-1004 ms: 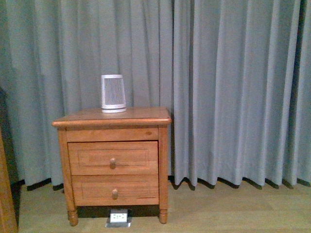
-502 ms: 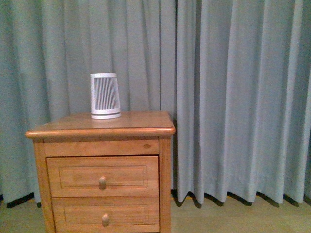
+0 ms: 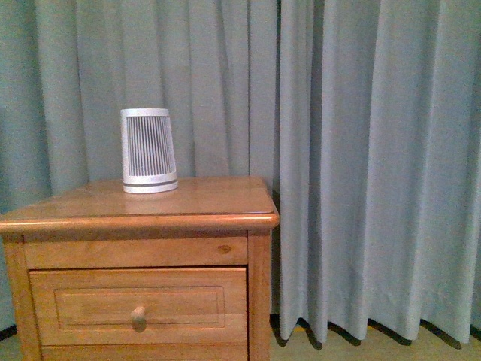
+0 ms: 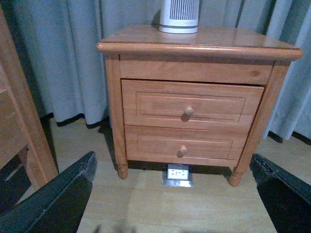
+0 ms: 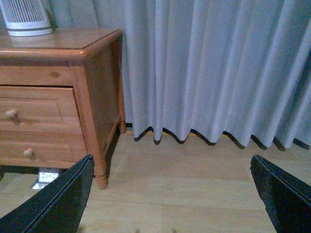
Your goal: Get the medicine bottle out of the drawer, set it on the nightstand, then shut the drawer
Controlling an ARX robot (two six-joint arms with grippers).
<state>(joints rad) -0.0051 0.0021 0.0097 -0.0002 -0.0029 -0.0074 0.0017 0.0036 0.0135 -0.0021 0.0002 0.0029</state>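
Note:
The honey-wood nightstand (image 3: 218,197) stands against the curtain, at the left of the front view. It also shows in the left wrist view (image 4: 233,42) and the right wrist view (image 5: 99,87). Its taller upper drawer (image 4: 150,104) with a round knob (image 4: 187,113) is shut; it also shows in the front view (image 3: 83,304). The medicine bottle is hidden. My left gripper (image 4: 172,204) is open and empty, low over the floor in front of the nightstand. My right gripper (image 5: 170,199) is open and empty over the floor to the nightstand's right. Neither gripper shows in the front view.
A white-grey ribbed cylinder (image 3: 149,150) stands at the back of the nightstand top. The shorter lower drawer (image 4: 155,144) is shut. A floor socket box (image 4: 178,174) lies under the nightstand. A wooden post frame (image 4: 24,126) stands at its left. Grey curtains (image 3: 361,150) hang behind.
The front view has come closer: the nightstand has grown larger and slid left and down, and its lower drawer and feet have left the picture.

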